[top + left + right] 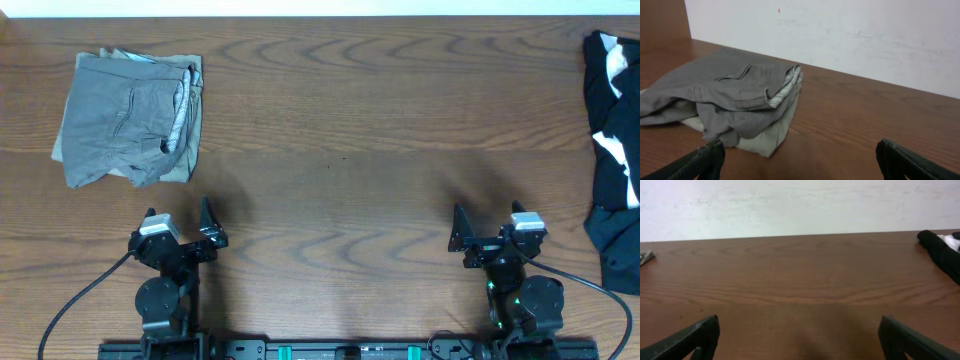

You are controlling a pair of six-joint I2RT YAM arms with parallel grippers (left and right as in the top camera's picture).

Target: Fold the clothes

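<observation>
Overhead view: wooden table (350, 120), both arms parked at the lower edge of the frame.

Left gripper (180, 218), lower left: jaws spread wide, nothing between them, over bare wood. Left wrist view confirms this. The two dark fingers (705, 160) sit at the bottom corners with only tabletop between them.

Right gripper (488, 228), lower right: jaws also spread wide, holding nothing. In the right wrist view its fingers (695, 337) frame bare wood.

Clothes:
- Grey shorts (125, 115), upper left of the overhead frame, folded into a rough square. They lie flat on the table, well apart from both grippers. The left wrist view shows a paler khaki layer under the grey and a light waistband lining at the right-hand edge of the fold.
- Black-and-white heap (612, 150), along the right edge of the overhead frame and partly cut off by it. It is crumpled and unfolded. Its far end shows at the upper right of the right wrist view. I cannot tell the separate garments in it apart.

The middle of the table, between the two lots of clothes, is plain wood grain. A white wall (840, 35) stands behind the far edge.
</observation>
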